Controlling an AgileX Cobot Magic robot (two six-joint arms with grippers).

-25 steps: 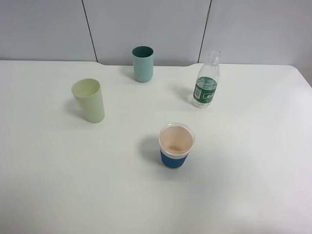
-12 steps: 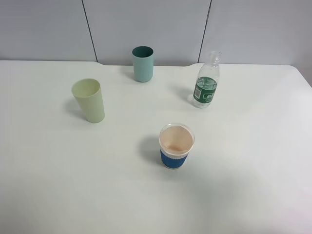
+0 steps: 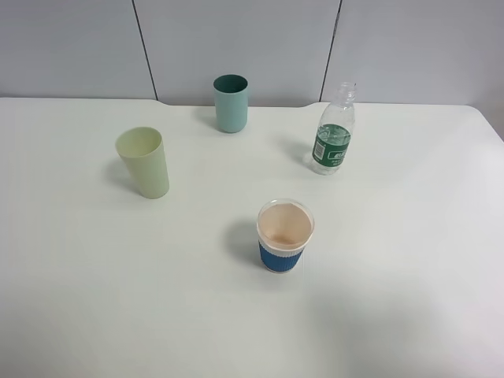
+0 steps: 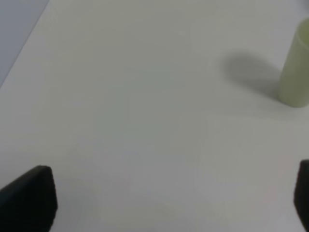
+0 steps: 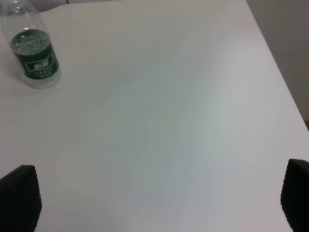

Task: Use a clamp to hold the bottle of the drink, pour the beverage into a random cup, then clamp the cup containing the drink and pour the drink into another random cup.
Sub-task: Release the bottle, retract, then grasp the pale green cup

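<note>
1. Two black fingers of the left gripper nearest, spread wide over bare table, nothing between them and touching nothing; out of the high camera's sight.
2. Equally near, the right gripper, fingers likewise spread wide and empty, above the table with its right edge in sight.
3. Next, the blue-sleeved white cup: upright, closest of the four vessels to the near edge, roughly midway between the left and right edges, beige inside showing.
4. Farther back, the pale yellow-green tumbler, upright, toward the left edge; well ahead of the left gripper and off to one side of it.
5. Farther still, the bottle, upright, right of the middle and nearer the far edge than the near one; green label around its body, clear beverage inside; well ahead of the right gripper, off to one side.
6. Farthest, the teal tumbler, upright, just short of the far edge, left of the middle, well apart from the bottle and the pale yellow-green tumbler.
7. Behind the far edge, grey wall panels.
</note>
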